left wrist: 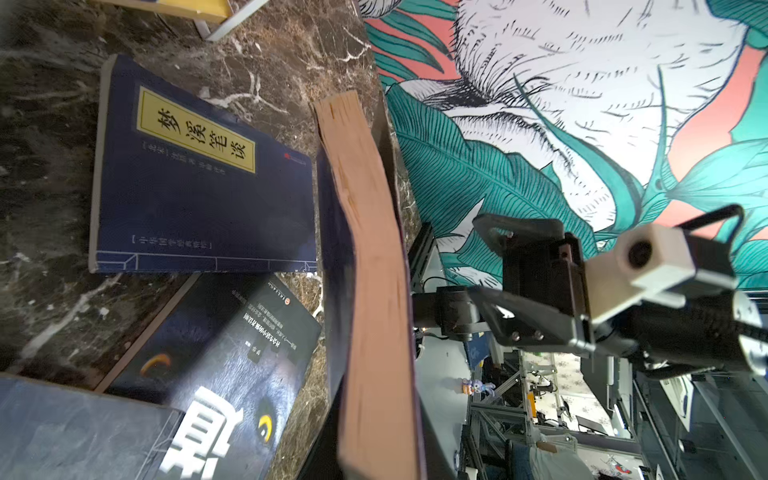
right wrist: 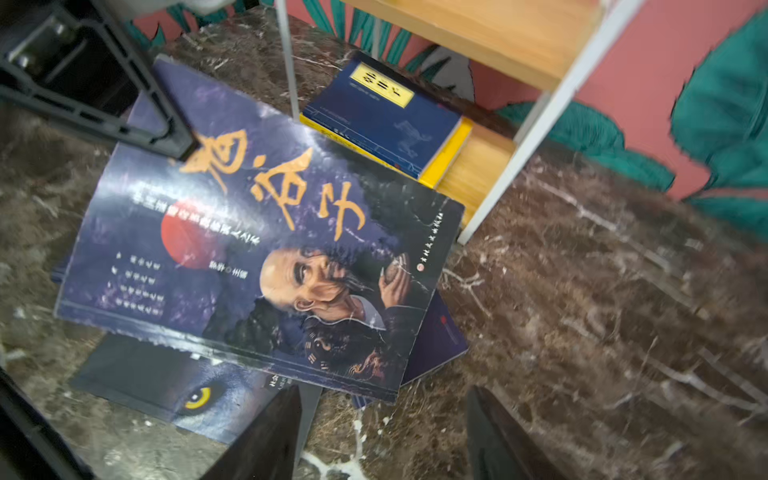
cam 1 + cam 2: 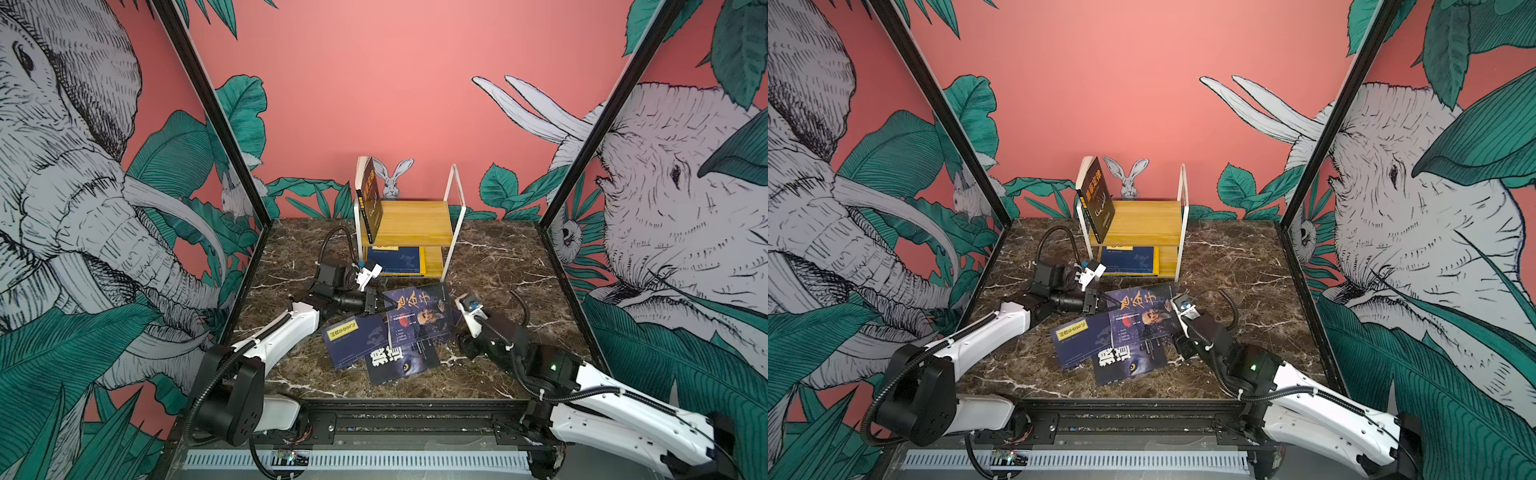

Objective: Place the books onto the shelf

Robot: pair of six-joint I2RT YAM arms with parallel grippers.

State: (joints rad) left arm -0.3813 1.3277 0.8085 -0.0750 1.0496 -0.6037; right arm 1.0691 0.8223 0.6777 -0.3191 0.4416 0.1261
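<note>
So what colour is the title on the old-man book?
The title is orange, clearest in the right wrist view.

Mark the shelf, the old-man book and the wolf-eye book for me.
shelf [image 3: 415,222]: a top view, bare upper board.
old-man book [image 2: 257,249]: right wrist view, middle of cover.
wolf-eye book [image 3: 403,363]: a top view, cover beside the eye.

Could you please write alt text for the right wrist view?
A dark book with an orange title is held tilted by the left gripper above other books on the marble table, before the shelf. The right gripper shows at the picture's bottom edge, jaws open.
</note>
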